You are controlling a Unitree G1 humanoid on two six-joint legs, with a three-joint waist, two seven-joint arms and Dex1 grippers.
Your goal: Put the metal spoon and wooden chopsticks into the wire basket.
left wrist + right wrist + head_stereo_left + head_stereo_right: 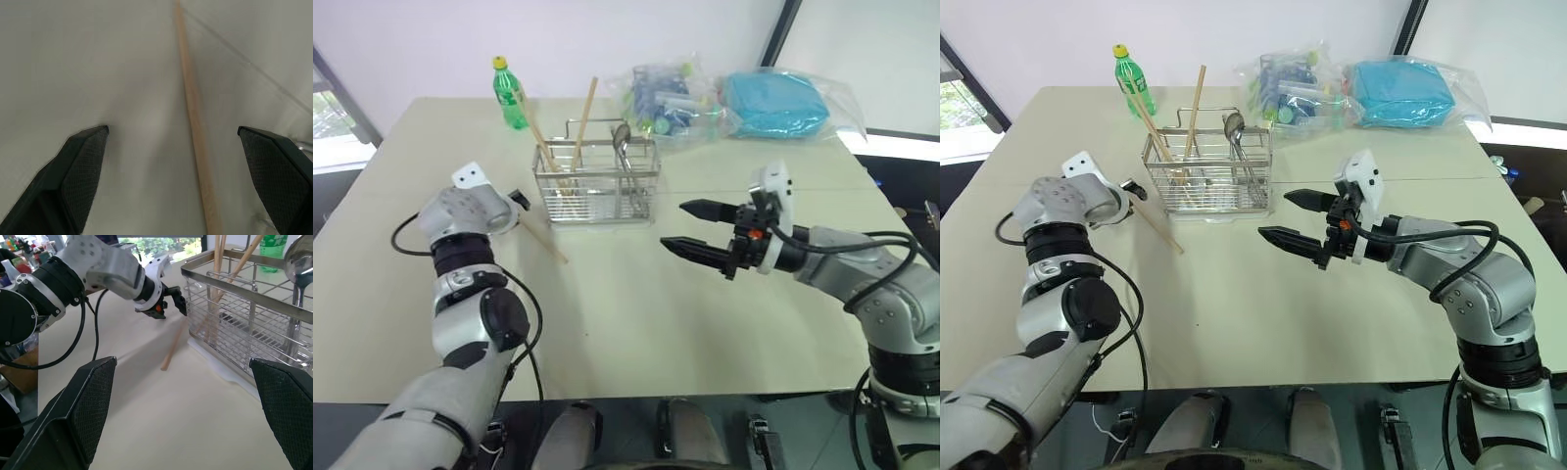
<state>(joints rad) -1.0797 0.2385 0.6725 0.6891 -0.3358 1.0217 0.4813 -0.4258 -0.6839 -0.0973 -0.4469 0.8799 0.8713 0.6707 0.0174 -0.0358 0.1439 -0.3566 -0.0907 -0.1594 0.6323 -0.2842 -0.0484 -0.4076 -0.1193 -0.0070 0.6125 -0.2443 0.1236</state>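
Observation:
The wire basket (597,184) stands at mid-table. In it the metal spoon (622,137) stands bowl up, and two wooden chopsticks stand there too, one upright (584,116) and one leaning left (544,147). Another chopstick (546,242) lies on the table by the basket's left front corner. My left gripper (521,203) is open and low over that chopstick's far end, with a finger (83,166) on each side of the stick (194,122). To the right of the basket my right gripper (677,225) hangs open and empty above the table, pointing left.
A green bottle (510,93) stands behind the basket to the left. Clear plastic bags of small items (664,96) and a bag with blue cloth (778,103) lie at the back right. Bare tabletop lies in front of the basket.

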